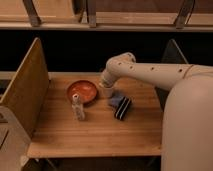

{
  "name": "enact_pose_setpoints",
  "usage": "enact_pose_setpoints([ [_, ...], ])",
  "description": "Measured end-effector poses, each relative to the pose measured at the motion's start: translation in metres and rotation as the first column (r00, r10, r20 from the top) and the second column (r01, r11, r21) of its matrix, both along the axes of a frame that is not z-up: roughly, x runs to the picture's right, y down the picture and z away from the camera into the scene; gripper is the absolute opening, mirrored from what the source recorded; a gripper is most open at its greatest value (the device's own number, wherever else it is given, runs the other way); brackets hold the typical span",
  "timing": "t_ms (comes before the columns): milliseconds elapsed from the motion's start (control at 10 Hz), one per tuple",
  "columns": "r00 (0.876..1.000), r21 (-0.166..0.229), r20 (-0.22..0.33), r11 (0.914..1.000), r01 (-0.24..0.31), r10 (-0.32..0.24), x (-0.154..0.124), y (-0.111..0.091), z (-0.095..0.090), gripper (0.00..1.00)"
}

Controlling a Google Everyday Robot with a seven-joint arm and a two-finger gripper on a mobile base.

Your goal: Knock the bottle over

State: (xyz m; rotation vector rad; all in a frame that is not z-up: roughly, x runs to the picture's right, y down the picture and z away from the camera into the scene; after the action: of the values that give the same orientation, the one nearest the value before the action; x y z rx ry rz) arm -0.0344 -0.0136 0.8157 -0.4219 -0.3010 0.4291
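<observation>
The bottle (77, 107) is slim, pale and clear with a light cap. It stands upright on the wooden table (100, 132), just in front of the red-orange bowl (83, 91). My gripper (106, 88) is at the end of the white arm, lowered over the short beige cup (107, 92) to the right of the bowl. It is about a bowl's width right of the bottle and slightly behind it, not touching it.
A dark blue and black object (121, 106) lies on the table right of the cup. A tall wooden side panel (25, 90) stands on the left and a dark one (171, 55) at the back right. My white body (187, 130) fills the lower right.
</observation>
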Motion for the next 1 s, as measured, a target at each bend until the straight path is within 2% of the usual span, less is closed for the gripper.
enact_pose_setpoints([
  [100, 0.999, -0.013, 0.017, 0.9993, 0.035, -0.035, -0.011, 0.006, -0.004, 0.0],
  [300, 0.99, -0.027, 0.046, 0.9907, 0.133, -0.132, -0.035, 0.012, -0.011, 0.0],
  [500, 0.979, -0.013, 0.03, 0.9792, 0.203, -0.202, -0.041, 0.001, -0.012, 0.0],
  [700, 0.96, 0.039, -0.013, 0.9587, 0.282, -0.281, -0.045, -0.028, -0.01, 0.0],
  [800, 0.949, 0.063, -0.006, 0.9466, 0.316, -0.317, -0.054, -0.04, -0.008, 0.0],
  [900, 0.936, 0.074, 0.022, 0.9342, 0.349, -0.351, -0.069, -0.044, -0.004, 0.0],
  [1000, 0.914, 0.072, 0.098, 0.9187, 0.388, -0.394, -0.103, -0.033, -0.001, 0.0],
])
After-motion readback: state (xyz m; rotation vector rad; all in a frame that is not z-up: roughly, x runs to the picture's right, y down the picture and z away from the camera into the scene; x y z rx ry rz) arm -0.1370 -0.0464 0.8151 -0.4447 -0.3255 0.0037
